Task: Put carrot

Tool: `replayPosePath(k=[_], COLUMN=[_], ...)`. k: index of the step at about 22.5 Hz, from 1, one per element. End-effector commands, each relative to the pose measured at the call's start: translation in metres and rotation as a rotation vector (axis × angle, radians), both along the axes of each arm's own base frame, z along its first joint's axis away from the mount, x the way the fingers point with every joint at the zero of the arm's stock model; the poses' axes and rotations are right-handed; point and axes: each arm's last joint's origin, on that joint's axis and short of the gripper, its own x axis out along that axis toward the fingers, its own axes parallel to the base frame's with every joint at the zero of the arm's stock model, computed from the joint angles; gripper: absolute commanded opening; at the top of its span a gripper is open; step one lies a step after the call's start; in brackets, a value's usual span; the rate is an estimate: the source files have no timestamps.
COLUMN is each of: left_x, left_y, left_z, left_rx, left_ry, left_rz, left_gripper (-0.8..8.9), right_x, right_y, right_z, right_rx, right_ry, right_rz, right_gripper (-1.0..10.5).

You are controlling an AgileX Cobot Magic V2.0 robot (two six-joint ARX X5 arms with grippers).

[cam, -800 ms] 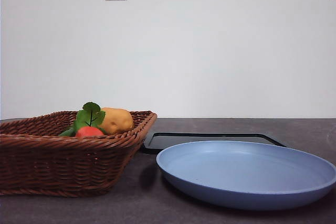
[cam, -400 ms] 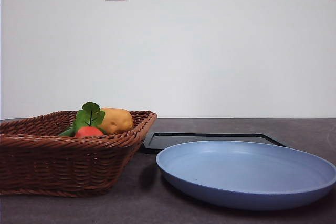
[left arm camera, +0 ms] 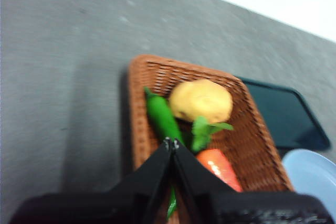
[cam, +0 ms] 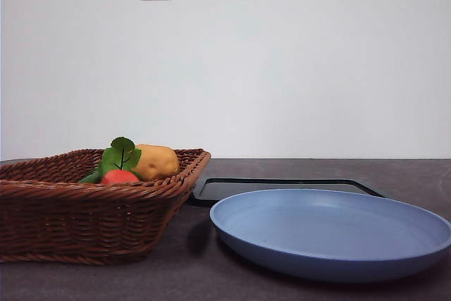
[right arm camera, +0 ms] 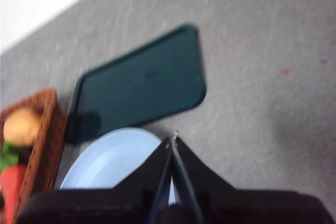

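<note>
Nothing is moving yet; the carrot is waiting in the basket.

The glossy red-orange plastic carrot (left arm camera: pixel 220 167) is lying unmoved in the brown wicker basket (cam: pixel 84 227) beside the tan potato (left arm camera: pixel 201 100); the left tool (left arm camera: pixel 171 144), pinched narrow, is hanging above it, the right tool (right arm camera: pixel 171 141) likewise closed, so picking hasn't begun.

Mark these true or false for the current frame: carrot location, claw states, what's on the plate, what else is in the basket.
1. The carrot lies in the basket. True.
2. The blue plate holds the potato. False: the plate has nothing on it; the potato is in the basket.
3. The left claw is shut and holds nothing. True.
4. The right claw grips the carrot. False: it is shut on nothing, above the plate's edge.
5. A green pepper lies in the basket beside the potato. True.
6. The dark tray sits inside the basket. False: it lies on the table, beside the basket.
</note>
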Motion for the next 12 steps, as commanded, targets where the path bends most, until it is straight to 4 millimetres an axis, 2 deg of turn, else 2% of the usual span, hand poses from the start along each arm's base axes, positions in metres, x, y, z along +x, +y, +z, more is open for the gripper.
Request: replayPosePath(k=[1, 6, 9, 12], left_x=[0.016, 0.036, 0.038, 0.038], left_y=[-0.003, -0.014, -0.018, -0.02], left_z=[0.008, 0.004, 0.002, 0.004], left_rx=[0.055, 0.01, -0.01, -0.009], left_ry=[0.039, 0.194, 0.197, 0.183], left_rz=[-0.103, -0.304, -0.35, -0.357], left_gripper=[0.07, 0.08, 0.23, 2.16], right_x=[0.012, 0.037, 0.045, 0.053], right_y=[0.003, 0.008, 0.009, 0.01], right_z=[0.009, -0.005, -0.016, -0.027], right_rx=[-0.04, -0.031, -0.019, -0.018], right_ry=[0.069, 0.244, 0.323, 0.388], right_rz=[0.096, 0.246, 0.261, 0.26], right_gripper=[0.1, 0.4, 1.6, 2.2])
